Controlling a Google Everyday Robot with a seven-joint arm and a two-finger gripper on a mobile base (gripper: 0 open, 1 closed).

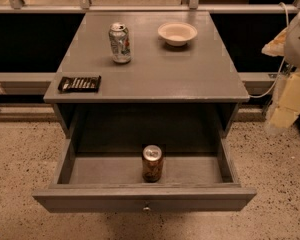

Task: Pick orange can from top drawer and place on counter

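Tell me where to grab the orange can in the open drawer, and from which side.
I'd grip the orange can across its upper body, coming down from above: it stands upright close behind the drawer front, which blocks a level approach, with bare floor left and right for the jaws. The gripper is in view.

Office-like indoor hall, speckled terrazzo floor [270, 174], metal railing [140, 8] behind grey cabinet [165, 69], gripper [286, 101] at right edge.

The top drawer [145, 198] is pulled open, with the orange can [152, 164] upright inside near its front centre. On the counter [180, 74] stand a silver-white can [120, 43], a white bowl [177, 33] and a dark wrapped snack bar. The gripper [286, 103] hangs at the right edge, well apart from the cabinet.
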